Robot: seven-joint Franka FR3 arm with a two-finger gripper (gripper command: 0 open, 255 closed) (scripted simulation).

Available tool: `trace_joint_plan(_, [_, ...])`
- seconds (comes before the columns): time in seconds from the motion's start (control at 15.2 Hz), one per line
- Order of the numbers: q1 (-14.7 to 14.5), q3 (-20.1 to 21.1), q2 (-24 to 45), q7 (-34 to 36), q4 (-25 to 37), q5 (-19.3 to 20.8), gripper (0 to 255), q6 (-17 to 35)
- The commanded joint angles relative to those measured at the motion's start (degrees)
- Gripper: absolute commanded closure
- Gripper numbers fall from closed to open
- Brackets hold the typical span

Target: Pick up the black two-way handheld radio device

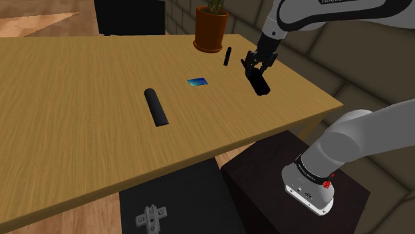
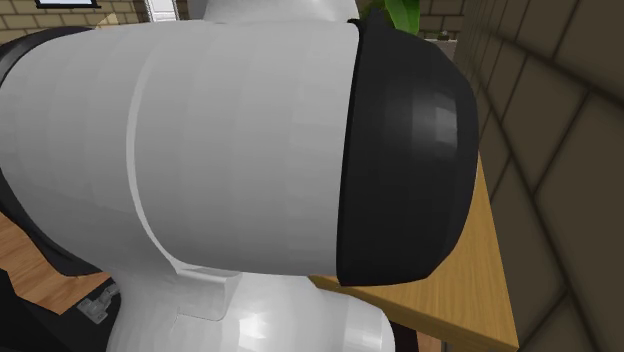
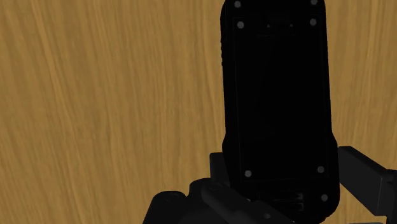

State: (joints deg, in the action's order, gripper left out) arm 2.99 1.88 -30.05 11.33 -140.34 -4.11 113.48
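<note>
Gripper (image 1: 257, 68) clasps the black handheld radio (image 1: 259, 84) between its fingers. Radio sits over the wooden table (image 1: 80, 133), near a potted plant (image 1: 211, 28).

Home: wooden table (image 1: 80, 100), potted plant (image 1: 211, 30)

From beside my stand (image 1: 266, 176), the shoulder camera looks down across the tabletop (image 1: 73, 119). The second crowds my arm (image 2: 200, 150), catching the tabletop's edge. My wrist camera faces the wood closely.

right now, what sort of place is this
Likely a room in a house: a long wooden table, a potted plant at its far edge, and stone-block walls beside it.
</note>
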Motion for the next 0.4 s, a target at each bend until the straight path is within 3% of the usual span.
trace_joint_plan(0.0, [0.0,0.0,-0.3,0.1,1.4,0.0,255,-1.8])
trace_joint_plan(0.33, [0.0,0.0,-0.6,0.3,3.7,0.1,255,-4.3])
